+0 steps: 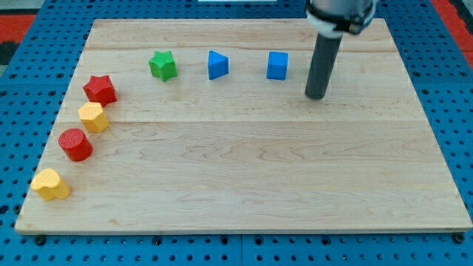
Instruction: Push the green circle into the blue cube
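The blue cube (277,66) sits near the view's top, right of centre, on the wooden board (244,170). My tip (315,96) rests on the board just to the right of the blue cube and slightly lower, a small gap apart from it. No green circle shows in this view; the only green block is a green star (162,66) far to the left of the cube. A blue triangle-like block (217,65) lies between the green star and the blue cube.
Along the view's left edge lie a red star (100,89), a yellow hexagon (93,117), a red circle (75,144) and a yellow heart (49,185). The board lies on a blue pegboard (29,44).
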### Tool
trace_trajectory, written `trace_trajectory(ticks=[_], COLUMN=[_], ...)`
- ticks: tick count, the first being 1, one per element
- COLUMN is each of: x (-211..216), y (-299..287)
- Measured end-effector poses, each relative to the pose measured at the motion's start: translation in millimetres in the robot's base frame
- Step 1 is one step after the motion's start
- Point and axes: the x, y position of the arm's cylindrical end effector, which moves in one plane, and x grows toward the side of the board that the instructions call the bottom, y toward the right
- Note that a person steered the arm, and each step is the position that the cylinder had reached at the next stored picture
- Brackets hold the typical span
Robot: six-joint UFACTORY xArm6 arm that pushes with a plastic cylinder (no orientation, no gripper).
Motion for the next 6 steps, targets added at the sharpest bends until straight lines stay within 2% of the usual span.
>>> trace_trajectory(ticks=[1,2,3,4,5,6], x=[-60,-62,-51,-35,-15,-35], y=[76,26,51,9,-2,-38])
